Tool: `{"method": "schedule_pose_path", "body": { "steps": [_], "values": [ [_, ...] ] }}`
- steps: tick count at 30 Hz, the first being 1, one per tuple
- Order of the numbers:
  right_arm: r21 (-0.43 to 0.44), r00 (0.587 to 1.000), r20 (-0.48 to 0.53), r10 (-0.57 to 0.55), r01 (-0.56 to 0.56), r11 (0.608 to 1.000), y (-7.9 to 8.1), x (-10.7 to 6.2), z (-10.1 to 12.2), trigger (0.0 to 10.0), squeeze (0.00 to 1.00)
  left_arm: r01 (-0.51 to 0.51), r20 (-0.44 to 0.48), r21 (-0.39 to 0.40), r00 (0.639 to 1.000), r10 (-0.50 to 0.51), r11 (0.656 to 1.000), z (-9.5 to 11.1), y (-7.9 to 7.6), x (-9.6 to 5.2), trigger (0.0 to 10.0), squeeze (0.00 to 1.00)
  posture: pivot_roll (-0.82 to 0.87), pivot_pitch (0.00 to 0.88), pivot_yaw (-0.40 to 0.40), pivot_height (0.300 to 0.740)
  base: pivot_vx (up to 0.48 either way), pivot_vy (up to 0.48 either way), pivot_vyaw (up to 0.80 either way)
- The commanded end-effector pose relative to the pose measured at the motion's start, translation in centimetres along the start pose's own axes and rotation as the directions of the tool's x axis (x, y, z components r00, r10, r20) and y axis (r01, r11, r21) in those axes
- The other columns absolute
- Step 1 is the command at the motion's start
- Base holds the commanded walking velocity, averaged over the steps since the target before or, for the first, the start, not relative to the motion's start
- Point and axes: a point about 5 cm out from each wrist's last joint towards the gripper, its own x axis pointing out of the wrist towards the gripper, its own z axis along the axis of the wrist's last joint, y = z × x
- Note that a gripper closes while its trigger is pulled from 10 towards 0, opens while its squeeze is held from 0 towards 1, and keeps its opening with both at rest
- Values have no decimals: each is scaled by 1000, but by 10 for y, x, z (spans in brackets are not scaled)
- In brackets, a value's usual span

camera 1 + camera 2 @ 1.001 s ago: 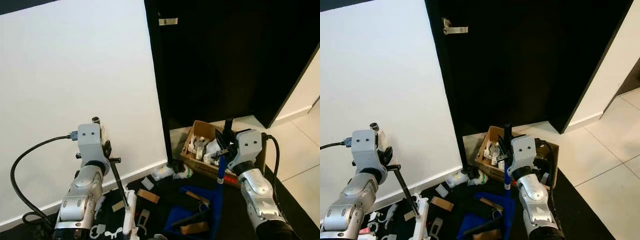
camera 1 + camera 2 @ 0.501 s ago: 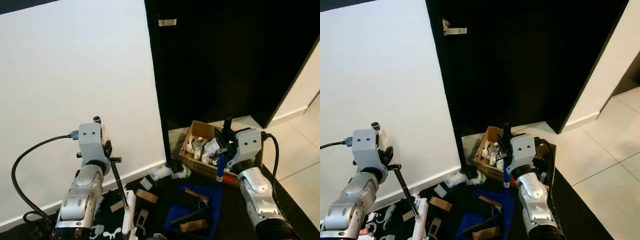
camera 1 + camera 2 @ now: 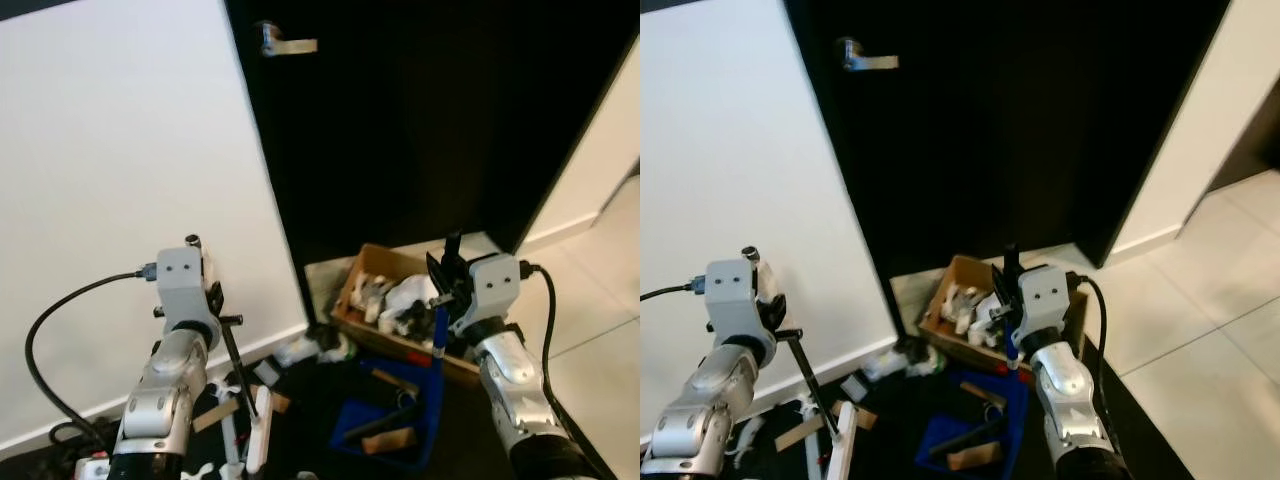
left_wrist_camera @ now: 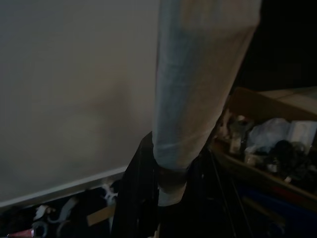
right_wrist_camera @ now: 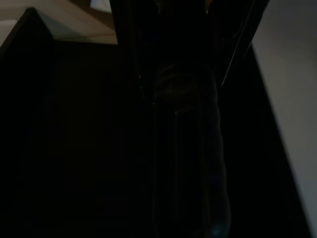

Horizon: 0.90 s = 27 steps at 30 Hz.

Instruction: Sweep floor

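Currently a broom (image 3: 238, 385) is gripped by the left gripper (image 3: 212, 300) and a blue dustpan (image 3: 395, 420) by the right gripper (image 3: 440, 292), just before the cardboard box (image 3: 400, 310). Scraps beside that box could be scattered if the pan is tilted.

Right gripper (image 3: 1008, 300) grips blue dustpan (image 3: 975, 440) handle; cardboard box (image 3: 962, 312) of clutter beyond, against black door (image 3: 990, 130).

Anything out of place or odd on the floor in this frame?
Yes: litter lies scattered on the dark floor beside the wall, and the cardboard box by the black door is crammed with jumbled items. The blue dustpan already holds scraps.
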Motion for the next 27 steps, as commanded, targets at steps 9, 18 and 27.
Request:
{"method": "schedule_pose_path", "body": {
  "steps": [9, 18, 27],
  "values": [
    [0, 998, 55, 1, -1, 1000, 1, 2, 8, 10000, 0, -24, 27, 11, 999, 24, 1000, 4, 3, -1, 10000, 0, 35, 166, 108, 740, 178, -109, 0],
    [11, 997, 67, 24, -25, 1000, 5, 3, 12, 10000, 0, -34, 34, 8, 999, 33, 999, 4, 7, -3, 10000, 0, 34, 169, 106, 740, 0, 0, 0],
    [42, 984, 153, 96, -104, 994, 26, -6, 38, 10000, 0, -35, 25, 12, 999, 34, 999, 3, 9, -3, 10000, 0, 26, 171, 109, 740, 0, 0, 0]
  ]
}}
